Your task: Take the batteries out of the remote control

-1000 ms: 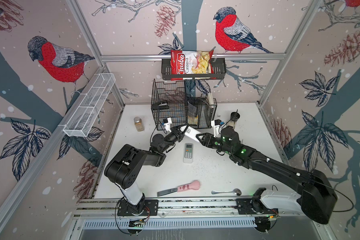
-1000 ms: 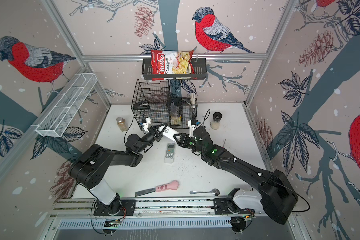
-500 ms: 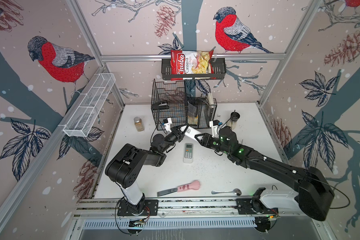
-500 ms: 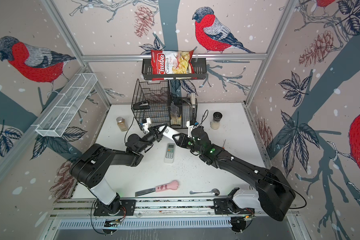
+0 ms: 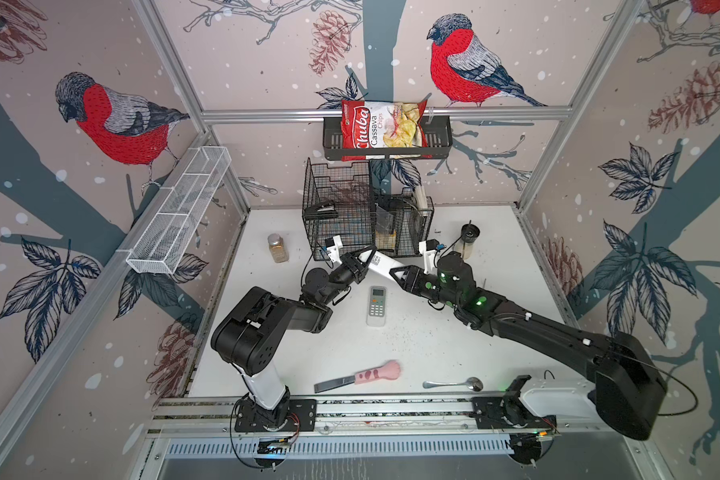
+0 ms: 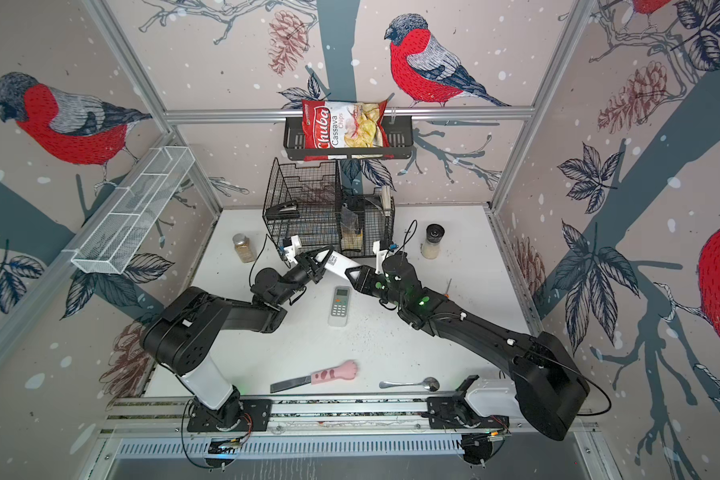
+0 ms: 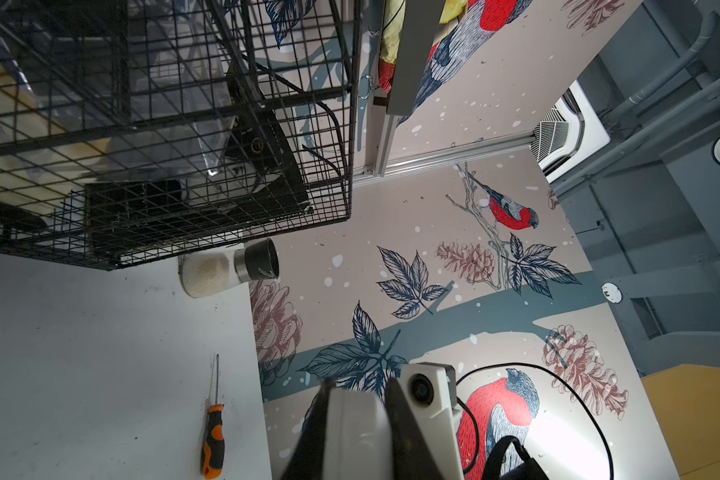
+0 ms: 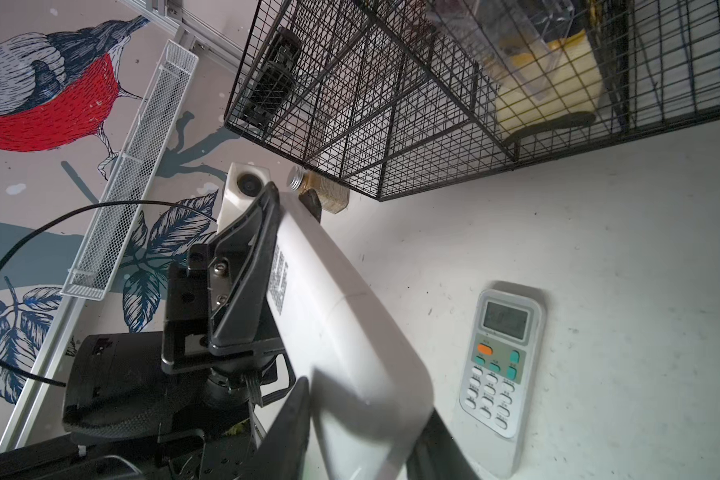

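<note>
White plastic, item one: long white plastic remote control (image 5: 385, 262), carried in the air above the white tabletop (image 5: 433, 345), just in front of the black wire basket (image 5: 337, 199). The right wrist view shows its plain back, with a printed label and a cover seam. No buttons are visible on that face. It is held at both ends, I judge, so that one arm steadies it while the other works the cover off.

Left gripper (image 5: 368, 262): clenched on the end of the remote nearer the basket, a finger on either side of the body. It serves as the vice.

Right gripper (image 5: 395, 274): fingers straddle the opposite end. From where I stand I cannot tell whether they pinch it or merely bracket it.

Batteries: none in sight anywhere. They are presumably inside the held remote behind the closed cover, with nothing unloaded yet.

Item two: short pale-grey remote with a small screen and keypad (image 5: 377, 305), face up on the table near the held one, with no gripper on it.

Orange-and-black-handled screwdriver (image 7: 213, 436): flat on the table, well apart from both grippers. It was likely laid by for a cover screw.

Sundries, away from the work: pink-handled knife (image 5: 375, 372) and metal spoon (image 5: 454, 384) near the front rail. A glass spice jar (image 5: 278, 248) and a black-capped grinder (image 5: 468, 239) flank the basket.
</note>
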Motion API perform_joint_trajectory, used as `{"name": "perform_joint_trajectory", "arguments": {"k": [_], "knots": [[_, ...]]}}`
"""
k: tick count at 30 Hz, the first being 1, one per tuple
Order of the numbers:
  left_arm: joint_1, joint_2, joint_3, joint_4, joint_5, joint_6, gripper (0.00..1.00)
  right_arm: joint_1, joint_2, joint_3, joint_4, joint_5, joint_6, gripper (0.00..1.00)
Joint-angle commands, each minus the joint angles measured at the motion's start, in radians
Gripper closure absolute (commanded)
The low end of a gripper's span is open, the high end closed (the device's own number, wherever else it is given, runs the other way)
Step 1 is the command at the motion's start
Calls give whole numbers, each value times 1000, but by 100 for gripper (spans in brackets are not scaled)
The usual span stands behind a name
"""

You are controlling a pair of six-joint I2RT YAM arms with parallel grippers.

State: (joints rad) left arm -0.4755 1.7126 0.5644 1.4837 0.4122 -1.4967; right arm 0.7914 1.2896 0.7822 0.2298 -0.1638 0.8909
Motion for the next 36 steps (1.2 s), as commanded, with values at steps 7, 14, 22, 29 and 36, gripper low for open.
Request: {"name": "perform_joint_trajectory", "arguments": {"k": [7,14,22,29,36], "knots": [[-3,9,5,75,24,-9,100,-2,-2,-4,9,10,-36,60],[-2,11,2,92,27,-27,100,-7,1,-4,15,23,-38,55],[-3,10,2,97,31,-37,100,-17,13,-5,16,23,-43,63],[-3,11,2,105,33,-49,100,-21,16,-11,19,19,-48,65],[-2,18,3,138,36,-84,100,-29,1,-38,49,-4,-46,66]]}}
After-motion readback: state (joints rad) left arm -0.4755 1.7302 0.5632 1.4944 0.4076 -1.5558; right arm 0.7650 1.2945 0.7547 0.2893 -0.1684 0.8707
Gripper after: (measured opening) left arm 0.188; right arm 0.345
